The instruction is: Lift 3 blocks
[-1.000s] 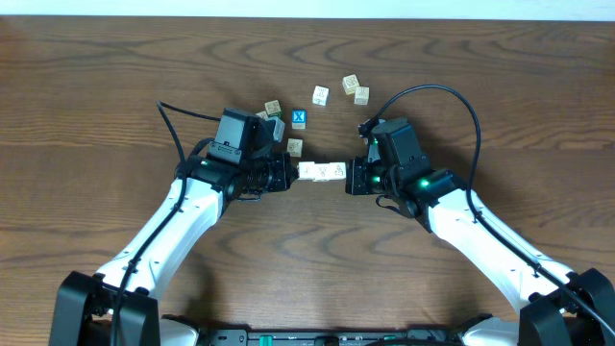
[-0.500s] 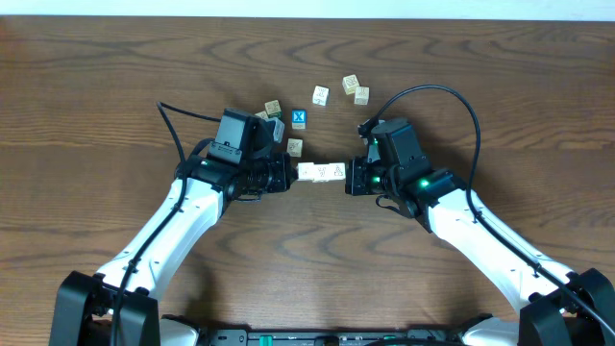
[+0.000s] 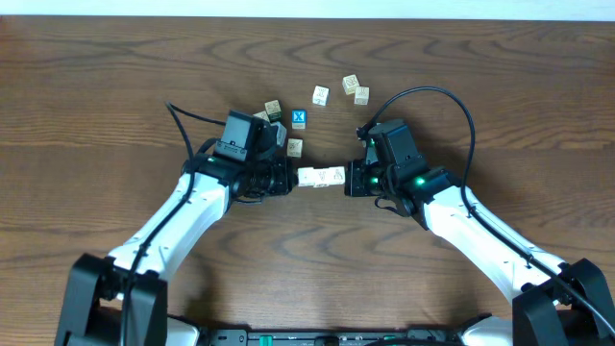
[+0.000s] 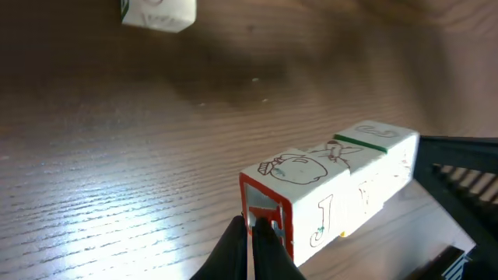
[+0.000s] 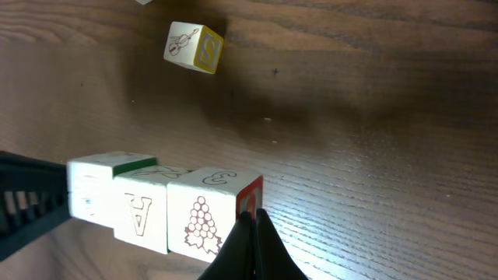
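The overhead camera looks straight down on the table (image 3: 96,77) from well above. Both arms (image 3: 173,221) are rooted at the bottom edge of its frame, and the far table edge runs along the top. The left wrist camera sits low and close behind the left gripper (image 4: 253,227). It looks along the fingers at 1 end of the row of 3 blocks (image 4: 327,194). The right wrist camera faces the opposite way from behind the right gripper (image 5: 250,219), just as close, at the row's other end. All 3 views share that row. Each wrist view also catches the other gripper beyond it.
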